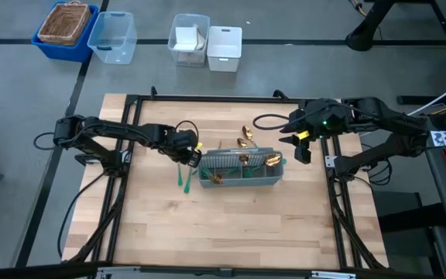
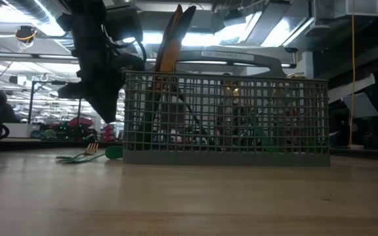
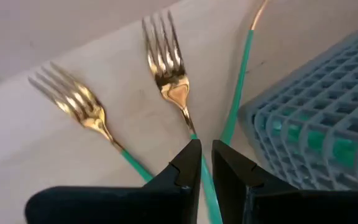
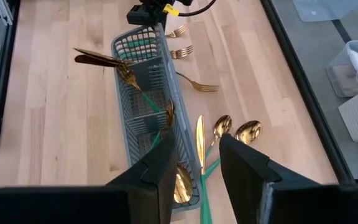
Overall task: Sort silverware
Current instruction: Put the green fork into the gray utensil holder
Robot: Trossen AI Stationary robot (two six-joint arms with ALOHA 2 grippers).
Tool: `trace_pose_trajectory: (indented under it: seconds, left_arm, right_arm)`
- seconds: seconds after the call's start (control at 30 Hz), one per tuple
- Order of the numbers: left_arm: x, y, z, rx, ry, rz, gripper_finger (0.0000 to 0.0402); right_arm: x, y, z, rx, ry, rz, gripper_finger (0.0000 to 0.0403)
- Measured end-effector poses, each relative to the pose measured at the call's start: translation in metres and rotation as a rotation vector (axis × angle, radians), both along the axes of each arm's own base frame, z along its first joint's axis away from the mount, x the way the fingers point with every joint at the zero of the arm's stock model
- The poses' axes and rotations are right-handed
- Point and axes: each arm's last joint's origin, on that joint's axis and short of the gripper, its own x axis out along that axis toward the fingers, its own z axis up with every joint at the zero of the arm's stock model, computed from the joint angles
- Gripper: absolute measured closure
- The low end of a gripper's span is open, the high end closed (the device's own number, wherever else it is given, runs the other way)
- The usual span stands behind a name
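The grey mesh caddy (image 1: pixel 242 170) stands mid-table with several gold pieces in it, among them knives (image 2: pixel 172 39) sticking up at its left end. Two gold forks with teal handles (image 3: pixel 169 74) (image 3: pixel 76 102) lie flat on the wood just left of the caddy, and a third teal handle (image 3: pixel 241 74) runs beside its wall. My left gripper (image 3: pixel 206 163) hangs over them pointing steeply down, its fingers a narrow gap apart, and one fork's handle shows through the gap. In the low view its tips (image 2: pixel 107 117) are above the forks. My right gripper (image 4: pixel 194 162) is open, raised off the caddy's right end.
Two spoons (image 4: pixel 221 127) (image 4: pixel 247 130), a knife (image 4: pixel 199 140) and a fork (image 4: pixel 194 84) lie on the wood on the caddy's far side. Beyond the far edge stand a blue bin (image 1: pixel 66 27), a clear tub (image 1: pixel 114 35) and white containers (image 1: pixel 207 43).
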Motion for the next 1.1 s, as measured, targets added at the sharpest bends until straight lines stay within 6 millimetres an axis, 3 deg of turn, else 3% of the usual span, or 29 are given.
trace_pose_trajectory:
  seconds: [0.17,0.37,0.5,0.93,1.1]
  left_arm:
    - [0.002,-0.008,0.0,0.065,0.0,-0.184,0.0353]
    - [0.005,-0.006,-0.008,0.073,0.028,-0.127,0.0289]
    - [0.01,-0.006,-0.013,0.068,0.035,-0.084,0.027]
    - [0.003,-0.009,-0.013,-0.017,0.069,-0.139,0.0288]
    - [0.0,-0.009,-0.012,-0.034,0.086,-0.061,0.0295]
  right_arm:
    - [0.0,0.0,0.0,-0.002,0.0,-0.003,0.0281]
    - [0.0,0.0,0.0,-0.001,0.0,-0.004,0.0281]
    - [0.0,0.0,0.0,-0.001,0.0,-0.004,0.0281]
    - [0.0,0.0,0.0,-0.001,0.002,-0.004,0.0281]
    - [0.0,0.0,0.0,-0.001,0.003,-0.004,0.0281]
